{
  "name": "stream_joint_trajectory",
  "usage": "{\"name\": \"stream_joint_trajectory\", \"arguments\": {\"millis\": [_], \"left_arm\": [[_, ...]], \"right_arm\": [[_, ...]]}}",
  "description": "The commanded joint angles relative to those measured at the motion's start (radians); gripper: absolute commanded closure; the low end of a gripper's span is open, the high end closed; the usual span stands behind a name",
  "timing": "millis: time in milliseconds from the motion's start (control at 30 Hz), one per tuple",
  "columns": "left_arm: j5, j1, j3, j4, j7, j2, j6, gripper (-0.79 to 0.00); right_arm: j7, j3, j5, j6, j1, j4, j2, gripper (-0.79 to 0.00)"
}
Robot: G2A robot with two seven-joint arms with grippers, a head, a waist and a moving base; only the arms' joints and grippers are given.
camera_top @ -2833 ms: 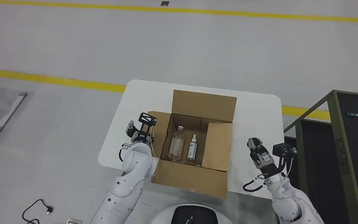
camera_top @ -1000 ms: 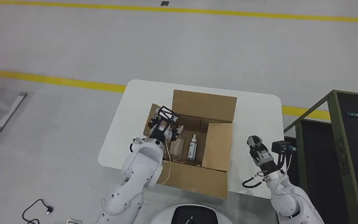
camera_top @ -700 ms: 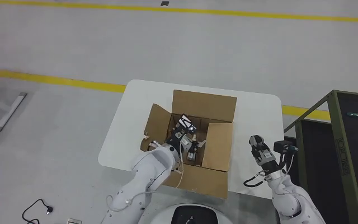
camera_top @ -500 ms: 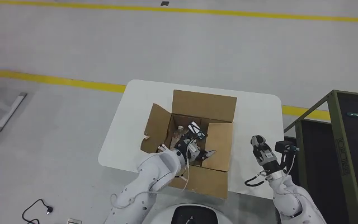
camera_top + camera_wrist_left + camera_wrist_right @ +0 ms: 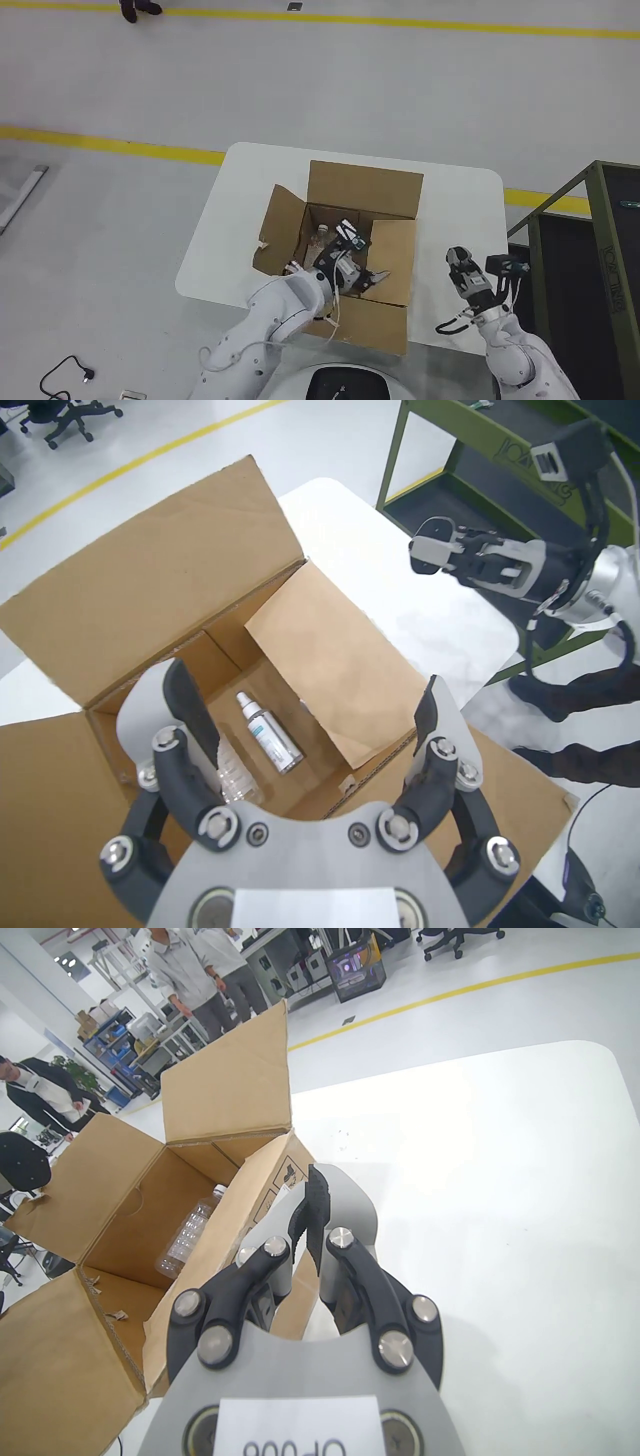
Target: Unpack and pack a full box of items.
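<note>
- Cardboard box point(image 5: 365, 186) sits open on the white table point(image 5: 460, 200), flaps up. Two items lie side by side on its floor: a clear plastic bottle point(image 5: 235, 771) and a small spray bottle point(image 5: 268, 736).
- Left gripper point(image 5: 305, 685) was outside the box's left flap a few seconds ago. It has since swung in over the opening and now hangs above it, towards the right-hand flap. Over the last half second it has barely shifted.
- Its fingers are spread wide with nothing between them, and the two bottles lie below and between them in the wrist view.
- The left flap now stands more raised than it did at the start.
- Right gripper point(image 5: 312, 1198) has stayed near the table's right edge, just outside the box. Its fingers are pressed together and empty.
- Judgement: unpacking has not yet produced anything, since both bottles lie where they did at first. The left arm looks placed for a descent onto one of them.
- The right flap leans in over the opening and may crowd that descent.
</note>
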Motion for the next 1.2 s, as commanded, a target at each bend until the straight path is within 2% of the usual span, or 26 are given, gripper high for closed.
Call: {"name": "stream_joint_trajectory", "arguments": {"millis": [0,233,433,833,1000,1167], "left_arm": [[-0.055,-0.025,0.022,0.044,-0.014,-0.007,0.010,-0.785],[-0.251,-0.152,0.092,0.240,-0.079,-0.042,0.065,-0.785],[-0.456,-0.253,0.094,0.424,-0.128,-0.065,0.071,-0.785],[-0.476,-0.239,0.090,0.430,-0.110,-0.065,0.081,-0.785],[-0.594,-0.258,0.084,0.509,-0.107,-0.078,0.153,-0.785],[-0.734,-0.309,0.080,0.623,-0.115,-0.094,0.167,-0.785]], "right_arm": [[-0.005,-0.009,-0.008,-0.003,0.008,0.017,-0.001,0.000],[-0.024,-0.033,-0.022,-0.008,0.023,0.056,-0.005,0.000],[-0.026,-0.030,-0.014,-0.007,0.017,0.046,-0.006,0.000],[-0.009,-0.019,-0.007,-0.003,0.009,0.007,-0.004,0.000],[-0.004,-0.024,-0.014,-0.005,0.016,0.004,-0.005,0.000],[-0.007,-0.024,-0.019,-0.006,0.016,0.006,-0.005,0.000]]}}
